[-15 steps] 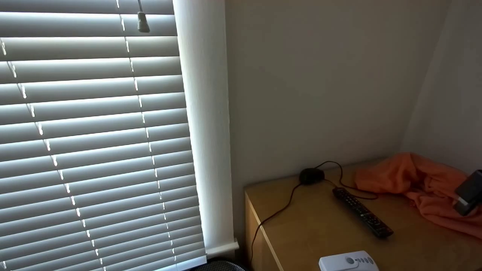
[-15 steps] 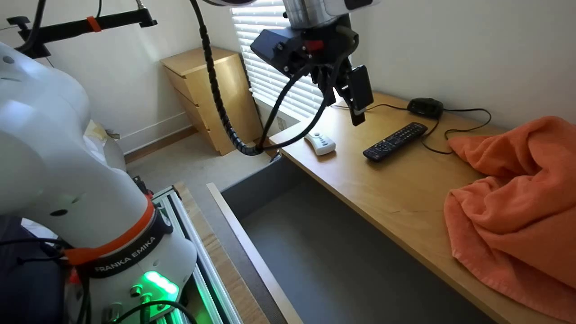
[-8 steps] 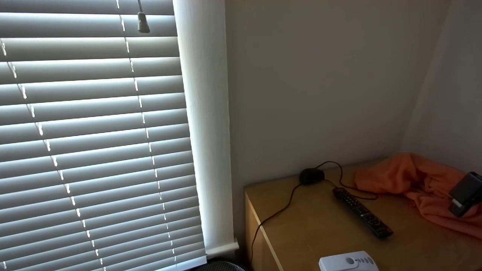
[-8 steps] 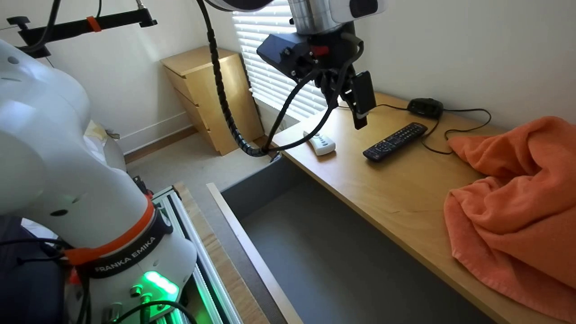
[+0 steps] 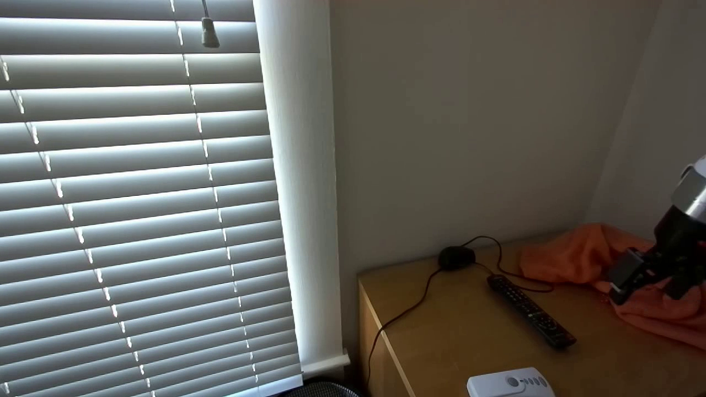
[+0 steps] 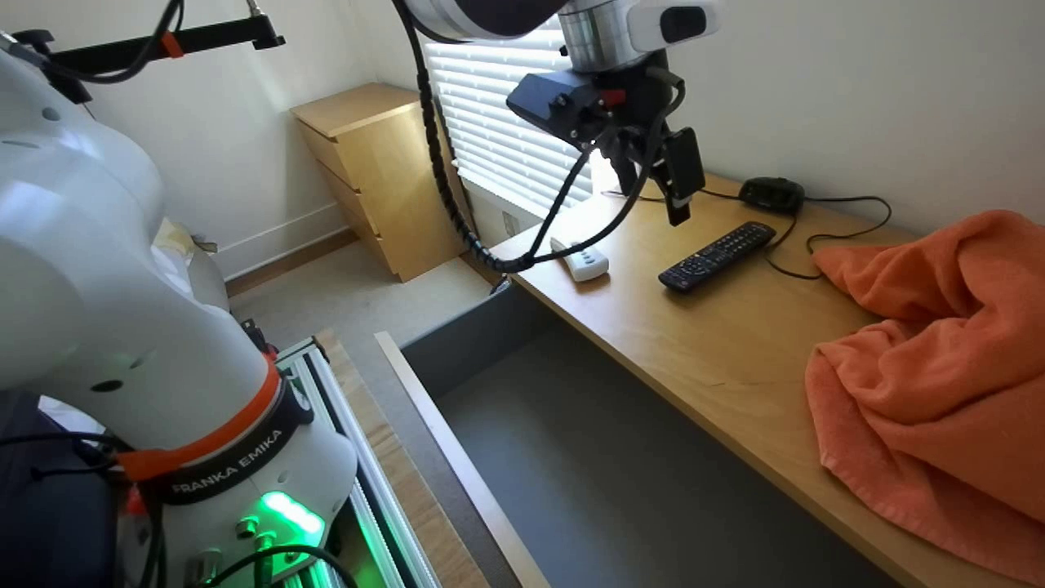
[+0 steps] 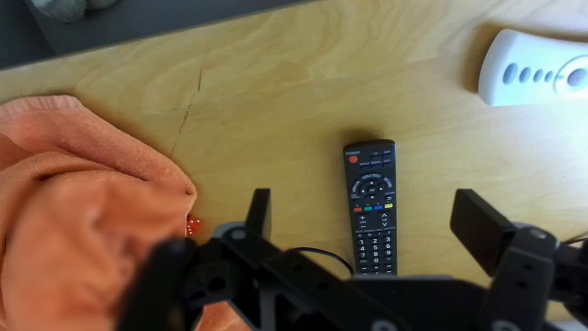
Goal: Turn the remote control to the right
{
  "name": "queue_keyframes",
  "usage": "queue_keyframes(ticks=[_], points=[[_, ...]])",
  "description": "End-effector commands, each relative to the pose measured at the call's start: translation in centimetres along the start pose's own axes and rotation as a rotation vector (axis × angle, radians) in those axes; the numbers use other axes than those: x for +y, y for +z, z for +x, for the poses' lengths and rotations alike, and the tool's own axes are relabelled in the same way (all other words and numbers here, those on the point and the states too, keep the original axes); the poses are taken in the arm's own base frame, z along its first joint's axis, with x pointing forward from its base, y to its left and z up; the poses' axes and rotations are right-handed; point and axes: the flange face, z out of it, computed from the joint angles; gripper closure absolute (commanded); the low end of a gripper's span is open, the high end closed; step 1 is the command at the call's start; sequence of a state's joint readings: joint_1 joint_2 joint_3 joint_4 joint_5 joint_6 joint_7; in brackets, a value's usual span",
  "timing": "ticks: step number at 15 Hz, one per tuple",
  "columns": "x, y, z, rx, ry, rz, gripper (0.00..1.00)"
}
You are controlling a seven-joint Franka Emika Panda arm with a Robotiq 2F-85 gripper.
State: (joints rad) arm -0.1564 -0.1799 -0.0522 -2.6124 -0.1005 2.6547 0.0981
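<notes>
A long, slim black remote control (image 7: 373, 197) lies flat, buttons up, on a pale wooden desk (image 6: 735, 351). In the wrist view it runs almost straight up and down, the end marked POWER facing the desk's drawer side; its bottom end is covered from sight by the base of the jaws. The jaws stand wide apart, one on each side of the remote control in that view, and hold nothing. In both exterior views they hang in the air above the desk, apart from the remote control. It lies between a white device (image 7: 537, 87) with grey buttons and a rumpled orange cloth (image 6: 931, 367); a small red, white-dotted thing (image 7: 194, 225) shows at the cloth's edge. Near the wall (image 6: 857, 98) sits a corded black puck (image 6: 771, 194). A grey-lined drawer (image 6: 459, 457) stands pulled out, and across it rises the white robot arm (image 6: 98, 269), a green light (image 6: 292, 513) glowing on its base. A slatted blind (image 5: 138, 220) hangs lit from behind.
</notes>
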Motion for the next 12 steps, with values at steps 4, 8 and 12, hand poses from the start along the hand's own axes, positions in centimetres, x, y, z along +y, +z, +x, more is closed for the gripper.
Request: queue_keyframes(ticks=[4,8,12], points=[[-2.5,6.7,5.6,-0.048,-0.066,0.006,0.00],[-2.9,10.0,7.7,-0.076,-0.081,0.015,0.00],[-3.1,13.3,9.5,-0.100,-0.105,0.037,0.00]])
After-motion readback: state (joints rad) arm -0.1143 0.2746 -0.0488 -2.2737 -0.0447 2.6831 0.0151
